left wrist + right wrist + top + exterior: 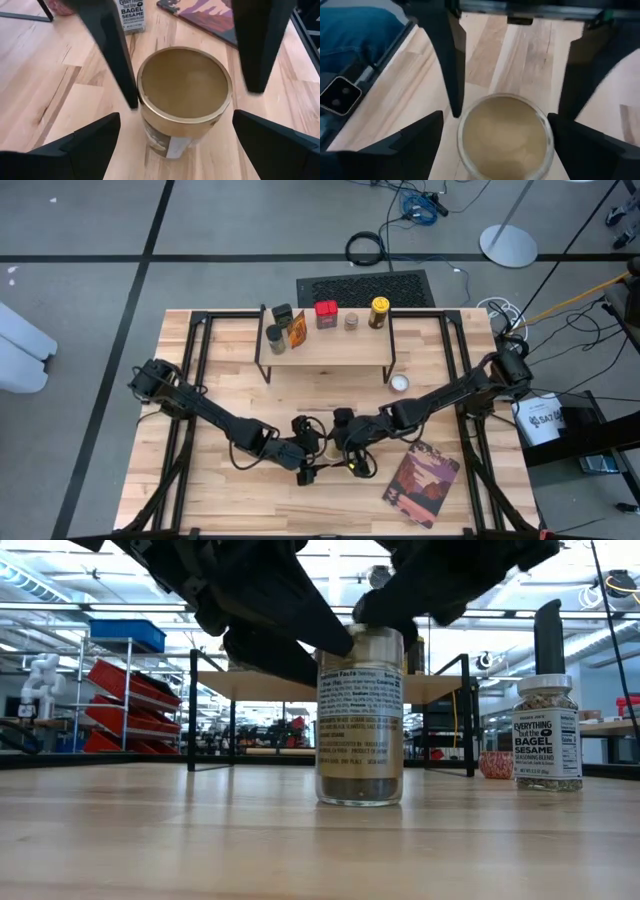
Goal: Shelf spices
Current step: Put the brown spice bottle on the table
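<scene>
Gold-lidded spice jar upright on the tabletop, near the front centre, well apart from the shelf carrying six other spices. Left gripper and right gripper both above the jar, fingers spread wide either side of its lid, holding nothing. Bagel sesame jar nearby.

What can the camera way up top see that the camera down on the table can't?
Only the high view shows the shelf top with jars on it, a red-topped one among them, plus the book and both arms whole. Only the low view shows the printed label of the gold-lidded jar and the bagel sesame jar. Both show the left gripper and right gripper, both open, at the gold-lidded jar.
</scene>
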